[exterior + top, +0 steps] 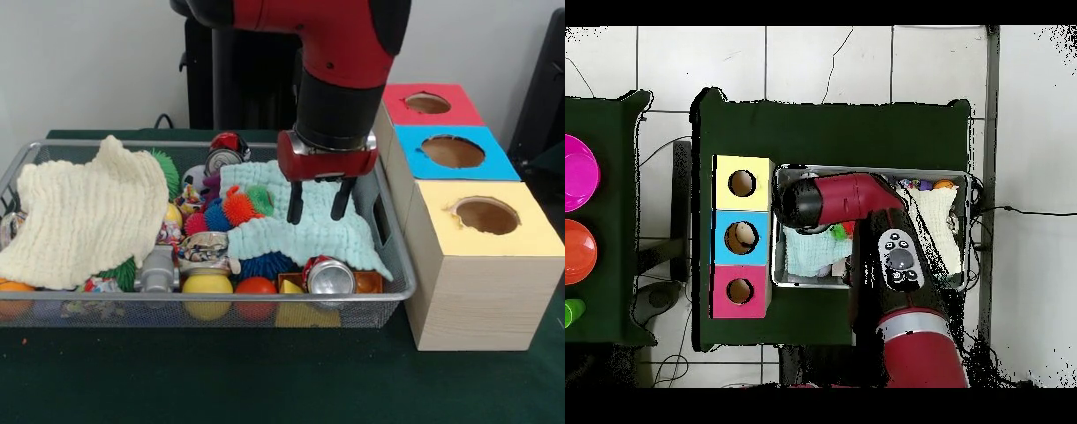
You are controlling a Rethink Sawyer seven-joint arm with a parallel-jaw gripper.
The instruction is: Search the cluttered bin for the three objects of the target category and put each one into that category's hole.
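Your gripper (pixel 317 204) hangs over the right end of the bin (pixel 399 281), fingers spread, nothing between them, tips just above the mint cloth (pixel 322 237).

Target category isn't given, so you can't tell which three items count. Candidates on show: spiky balls (pixel 239 208) left of the cloth, a crushed can (pixel 329 277) at the front wall, another can (pixel 224 158) near the back, smooth balls (pixel 207 286) along the front. More is likely hidden under the mint cloth and the cream cloth (pixel 84 212) at the left.

Risks from here:
- Drop straight down and you'll probably pinch cloth, not an item. It could drag toys up with it or spill them over the wall.
- Cloth snagging on the mesh could tug the whole bin.
- Cans are dented and slick, so a grasp may slip.
- The spiky balls are soft and packed tight, so you may grab two at once.

The boxes sit just right of the bin: red hole (pixel 427 102) farthest back, blue hole (pixel 452 151) in the middle, yellow hole (pixel 485 215) nearest. The overhead view shows something already inside the blue one.

Surface is a dark green table (pixel 265 375). Floor is white tile, with a second green table at the side carrying pink and orange discs.
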